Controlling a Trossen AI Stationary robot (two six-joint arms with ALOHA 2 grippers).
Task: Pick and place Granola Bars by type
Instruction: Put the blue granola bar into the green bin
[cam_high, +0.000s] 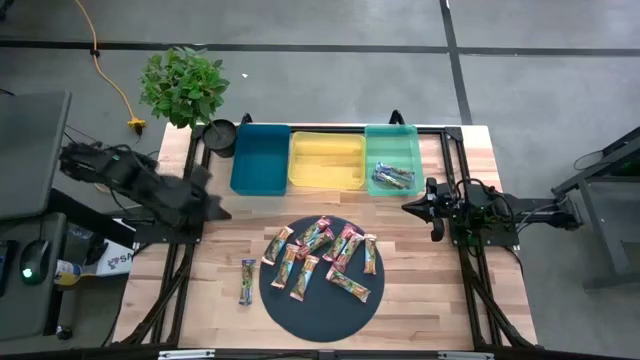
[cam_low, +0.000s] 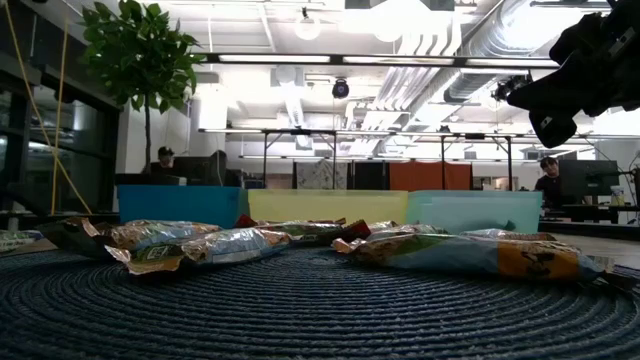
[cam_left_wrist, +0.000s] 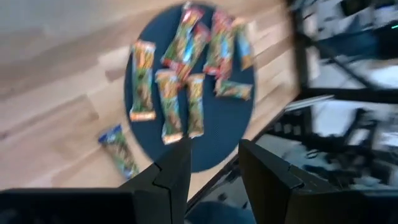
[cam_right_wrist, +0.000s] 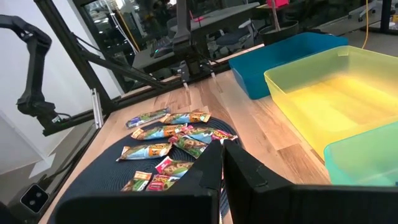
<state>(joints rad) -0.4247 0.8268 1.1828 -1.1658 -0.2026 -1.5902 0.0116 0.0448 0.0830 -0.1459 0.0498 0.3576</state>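
Left gripper (cam_left_wrist: 214, 171): fingers parted by a clear gap, nothing between them, hovering above the table's left edge, level with the space between trays and mat. Right gripper (cam_right_wrist: 222, 168): fingers nearly closed, only a thin slit between, nothing held, parked at the right edge beside the green tray (cam_high: 392, 140).

Granola Bars (cam_high: 320, 255): mostly heaped on the round dark mat (cam_high: 322, 320) at table centre-front, long axes mostly running front to back, some slanted. One stray bar (cam_high: 246, 280) off the mat on the bare wood to its left, long axis front to back. A few bars (cam_high: 392, 178) already in the green tray; blue tray (cam_high: 260, 158) and yellow tray (cam_high: 326, 160) holding none.

From the left gripper, stray bar lying forward and toward centre; probably the nearer arm for that one. Heap roughly midway between both.
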